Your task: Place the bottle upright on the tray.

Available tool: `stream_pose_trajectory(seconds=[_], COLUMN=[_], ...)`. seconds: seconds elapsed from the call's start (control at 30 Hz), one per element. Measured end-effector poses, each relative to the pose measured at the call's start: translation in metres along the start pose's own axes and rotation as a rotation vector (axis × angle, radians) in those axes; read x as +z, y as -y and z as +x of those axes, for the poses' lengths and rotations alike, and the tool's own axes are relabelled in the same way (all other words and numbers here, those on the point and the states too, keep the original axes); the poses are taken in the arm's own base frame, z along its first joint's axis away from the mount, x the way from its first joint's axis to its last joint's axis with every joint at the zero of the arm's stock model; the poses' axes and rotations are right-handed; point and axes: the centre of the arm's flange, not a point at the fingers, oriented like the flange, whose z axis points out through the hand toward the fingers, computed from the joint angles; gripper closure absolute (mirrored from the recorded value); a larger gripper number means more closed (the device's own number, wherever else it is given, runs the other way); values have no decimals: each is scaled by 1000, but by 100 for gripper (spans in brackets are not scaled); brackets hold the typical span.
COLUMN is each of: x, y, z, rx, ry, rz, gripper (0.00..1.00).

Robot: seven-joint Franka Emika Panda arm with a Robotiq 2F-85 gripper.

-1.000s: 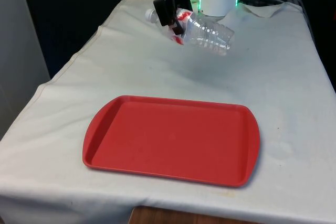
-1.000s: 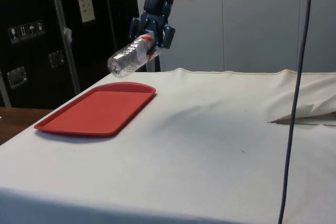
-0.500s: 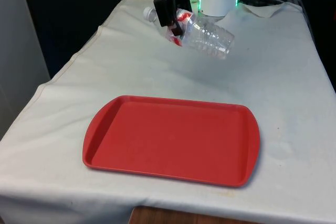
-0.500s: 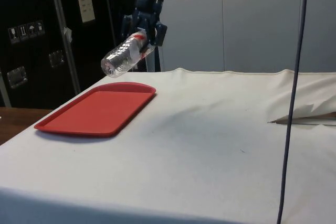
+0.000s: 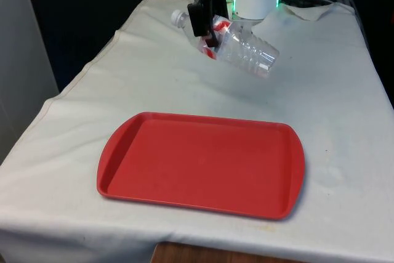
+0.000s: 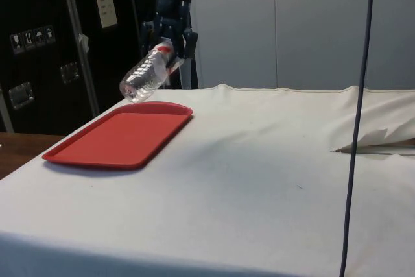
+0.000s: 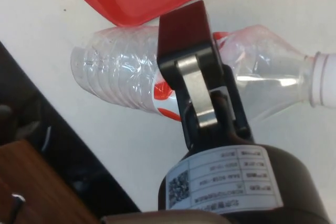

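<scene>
While the gripper [image 5: 206,24] is clamped on the bottle [image 5: 243,44] at its red label, the bottle hangs tilted, almost on its side, in the front view's upper middle, above the cloth [image 5: 345,109] beyond the tray [image 5: 123,140]. Clear and seemingly empty (so probably light, crushable, slippery), it likely suits a gentle grip near the stiffer neck.

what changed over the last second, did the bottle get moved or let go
The gripper kept its hold on the clear bottle and carried it, tilted and in the air, a little towards the red tray. In the side view the bottle's base now hangs over the tray's far end. It has not been let go. The tray stayed where it was on the white cloth.
</scene>
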Motion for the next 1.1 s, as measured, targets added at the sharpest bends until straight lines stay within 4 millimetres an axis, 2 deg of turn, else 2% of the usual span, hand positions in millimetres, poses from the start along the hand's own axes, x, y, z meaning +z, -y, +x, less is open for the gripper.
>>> stream_pose_trajectory(seconds=[1.1], x=[-2], y=[39], z=[-32], rx=[-96], ry=[-167], rz=[-37], gripper=[86])
